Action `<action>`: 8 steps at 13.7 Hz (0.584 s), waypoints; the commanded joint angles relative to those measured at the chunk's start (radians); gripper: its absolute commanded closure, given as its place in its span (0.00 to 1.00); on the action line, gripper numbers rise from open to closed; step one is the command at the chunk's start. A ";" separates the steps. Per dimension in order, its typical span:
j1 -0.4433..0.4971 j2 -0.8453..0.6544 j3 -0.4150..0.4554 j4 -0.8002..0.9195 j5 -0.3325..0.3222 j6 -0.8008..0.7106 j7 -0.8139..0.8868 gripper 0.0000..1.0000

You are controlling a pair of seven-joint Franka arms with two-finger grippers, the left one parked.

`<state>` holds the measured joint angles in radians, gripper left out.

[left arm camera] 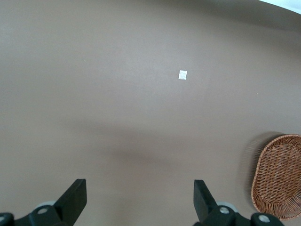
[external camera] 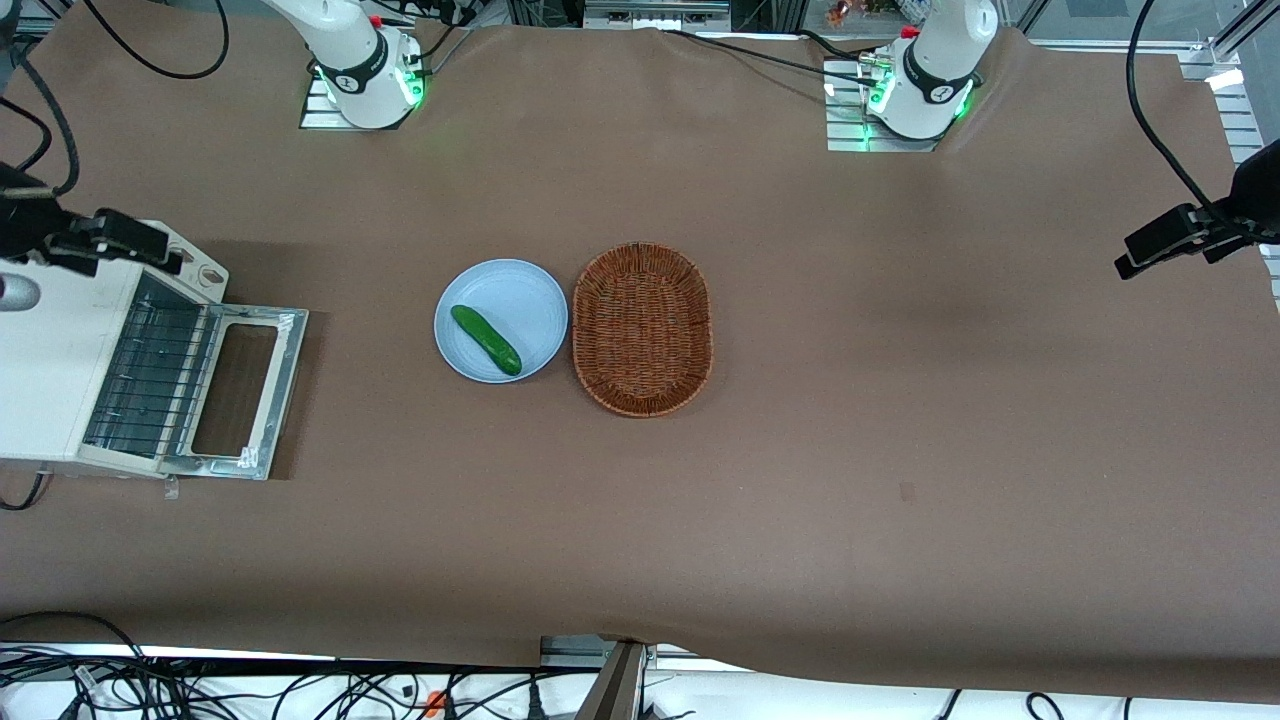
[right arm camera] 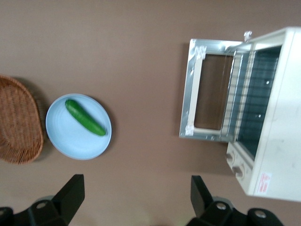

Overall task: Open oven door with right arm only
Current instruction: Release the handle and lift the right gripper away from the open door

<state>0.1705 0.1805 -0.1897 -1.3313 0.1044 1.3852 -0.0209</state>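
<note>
The cream-white toaster oven (external camera: pixel 45 360) stands at the working arm's end of the table. Its oven door (external camera: pixel 284 380) is swung fully down and lies flat on the brown cloth, silver frame around a dark glass window. The wire rack (external camera: pixel 150 380) inside is exposed. In the right wrist view the oven door (right arm camera: pixel 189 94) lies flat in front of the oven (right arm camera: pixel 282 117). My gripper (external camera: pixel 150 252) hangs above the oven's top near the knob panel (external camera: pixel 205 270), apart from the door. My gripper (right arm camera: pixel 136 186) is open, with only bare cloth between its fingers.
A light blue plate (external camera: pixel 522 293) holding a green cucumber (external camera: pixel 486 340) sits mid-table, beside a brown wicker basket (external camera: pixel 642 328). The right wrist view shows the plate (right arm camera: pixel 70 140), cucumber (right arm camera: pixel 84 117) and basket (right arm camera: pixel 16 120). Cables run along the table's near edge.
</note>
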 commanded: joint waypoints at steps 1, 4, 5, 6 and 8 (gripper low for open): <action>0.021 -0.010 -0.025 0.018 -0.027 -0.049 -0.008 0.00; -0.015 -0.102 0.010 -0.095 -0.049 0.036 -0.007 0.00; -0.052 -0.145 0.042 -0.171 -0.049 0.090 -0.007 0.00; -0.099 -0.191 0.086 -0.263 -0.051 0.138 -0.008 0.00; -0.178 -0.245 0.150 -0.356 -0.052 0.211 -0.014 0.00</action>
<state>0.0685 0.0406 -0.1102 -1.5311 0.0646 1.5136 -0.0212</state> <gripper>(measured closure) 0.000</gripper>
